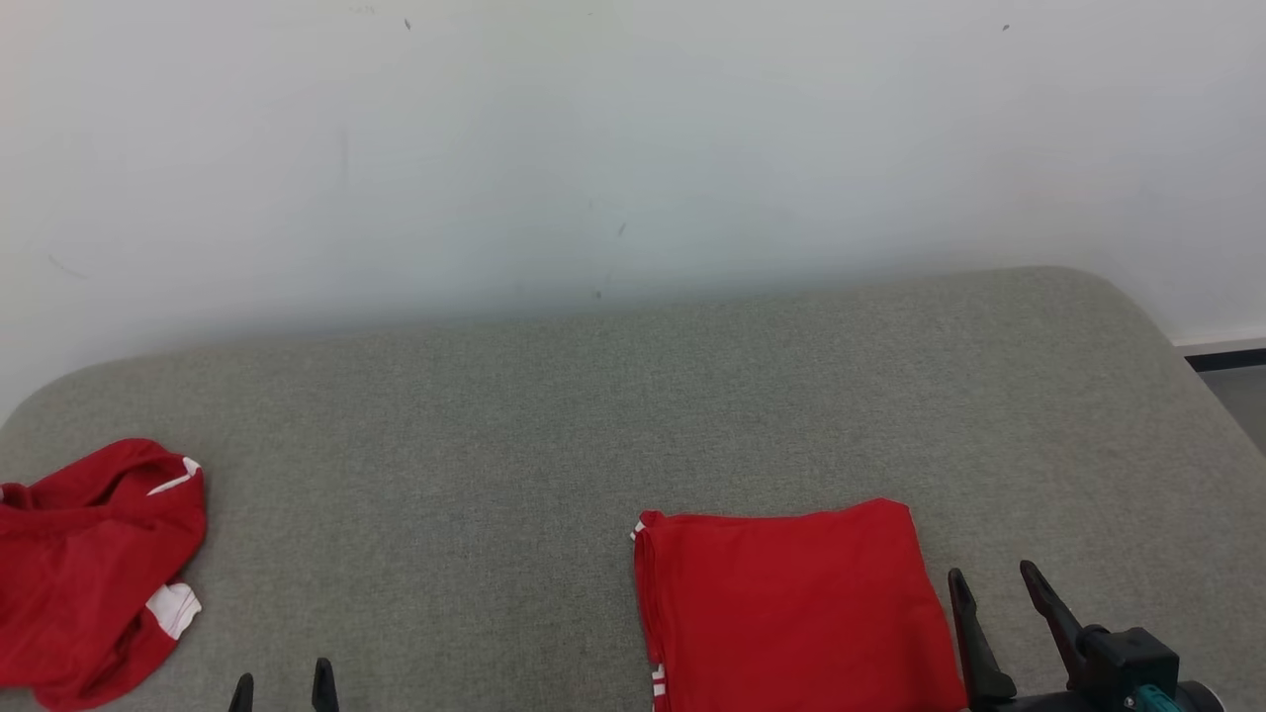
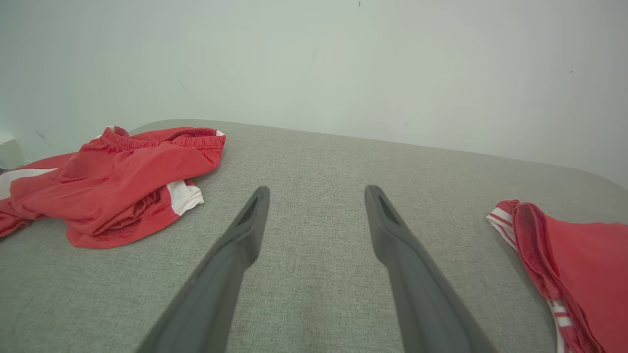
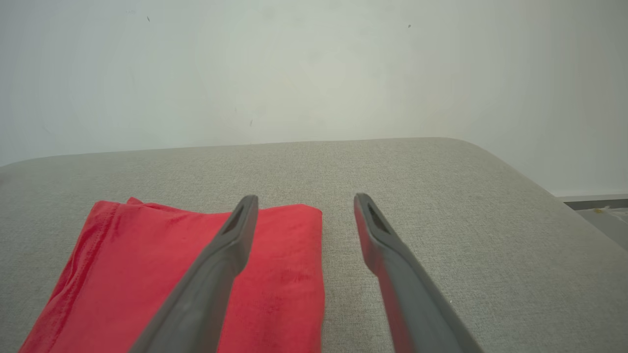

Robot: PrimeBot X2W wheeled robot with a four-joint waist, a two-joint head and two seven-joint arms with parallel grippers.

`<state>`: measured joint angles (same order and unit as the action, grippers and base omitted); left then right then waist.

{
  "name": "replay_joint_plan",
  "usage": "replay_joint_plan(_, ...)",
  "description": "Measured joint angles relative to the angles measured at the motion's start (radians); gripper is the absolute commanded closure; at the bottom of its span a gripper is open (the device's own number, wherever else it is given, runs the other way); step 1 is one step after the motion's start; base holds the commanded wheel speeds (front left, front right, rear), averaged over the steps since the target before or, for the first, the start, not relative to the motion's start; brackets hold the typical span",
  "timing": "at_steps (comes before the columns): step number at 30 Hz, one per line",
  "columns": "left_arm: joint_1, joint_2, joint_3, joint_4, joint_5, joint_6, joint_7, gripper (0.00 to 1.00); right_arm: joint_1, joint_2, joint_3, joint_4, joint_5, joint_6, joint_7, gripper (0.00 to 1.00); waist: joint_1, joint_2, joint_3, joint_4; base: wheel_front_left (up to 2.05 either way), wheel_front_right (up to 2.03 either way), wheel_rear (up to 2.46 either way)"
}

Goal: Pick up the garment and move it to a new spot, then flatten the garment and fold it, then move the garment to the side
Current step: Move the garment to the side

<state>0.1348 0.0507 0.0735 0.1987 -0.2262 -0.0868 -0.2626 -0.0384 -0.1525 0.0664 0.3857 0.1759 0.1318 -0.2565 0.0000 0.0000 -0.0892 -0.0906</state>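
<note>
Grey padded surface (image 1: 593, 396): folded red garment (image 1: 791, 603) just left of the spread, empty right end effector (image 1: 991, 570); crumpled red shorts (image 1: 89, 564) well left of the spread left end effector (image 1: 283, 672).

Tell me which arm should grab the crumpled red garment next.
Probably left. The left gripper, jaws open, sits close to the crumpled garment on the robot's left; the right gripper is beside the folded garment, well across the cushion.
</note>
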Motion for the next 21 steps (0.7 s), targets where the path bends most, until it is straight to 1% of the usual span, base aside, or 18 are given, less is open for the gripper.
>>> replay_joint_plan(11, 0.0, 0.0, -0.003, 0.015, -0.005, 0.0, 0.0, 0.0, -0.005, 0.01, -0.004, -0.007, -0.005, 0.0, -0.004, 0.0, 0.0, 0.0, 0.004, 0.006, 0.0, 0.0, 0.0)
replay_joint_plan(16, 0.0, 0.0, -0.009, 0.014, -0.006, 0.005, 0.0, 0.0, -0.014, 0.021, -0.013, -0.025, 0.017, 0.0, 0.002, 0.0, 0.0, 0.0, 0.009, 0.008, 0.0, 0.0, 0.0)
replay_joint_plan(18, 0.0, 0.0, -0.011, 0.014, -0.006, 0.005, 0.0, 0.0, -0.022, 0.021, -0.017, -0.032, 0.043, 0.0, 0.042, 0.0, 0.0, 0.0001, 0.011, 0.012, 0.0, 0.0, 0.0)
replay_joint_plan(21, -0.001, 0.0, -0.018, 0.013, -0.012, 0.008, 0.0, 0.0, -0.034, 0.002, 0.008, -0.045, 0.074, 0.0, 0.147, 0.0, 0.0, 0.0, 0.014, 0.02, 0.0, 0.0, 0.0)
